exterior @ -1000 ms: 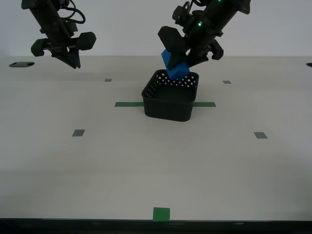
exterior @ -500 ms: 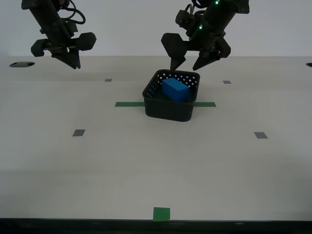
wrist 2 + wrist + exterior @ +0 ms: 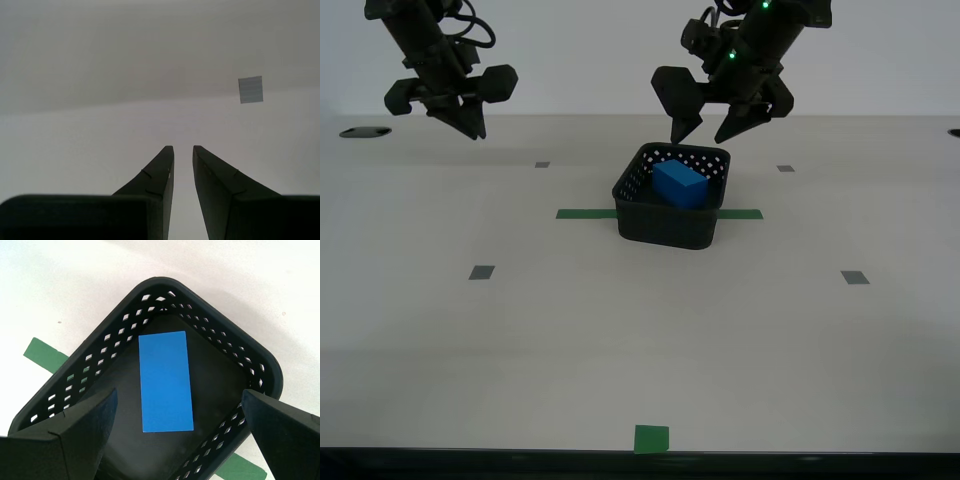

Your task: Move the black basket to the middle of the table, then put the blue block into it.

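Pale table (image 3: 520, 330): blue block (image 3: 680, 184) now dropped flat inside black basket (image 3: 665, 222), released moments ago; first gripper (image 3: 718, 118) fingers wide apart, empty above; second gripper (image 3: 183, 165) fingers nearly closed, empty. Task looks complete.

The blue block (image 3: 680, 185) lies flat inside the black basket (image 3: 665, 220) (perforated sides), which sits mid-table (image 3: 620, 340) on the green tape strip (image 3: 585, 213).

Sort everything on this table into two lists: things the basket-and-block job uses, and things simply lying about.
Part of the job:
- black basket
- blue block, lying inside the basket
- table
- my first claw, open above the basket

Just lying about:
- green tape strip
- grey squares
- green square
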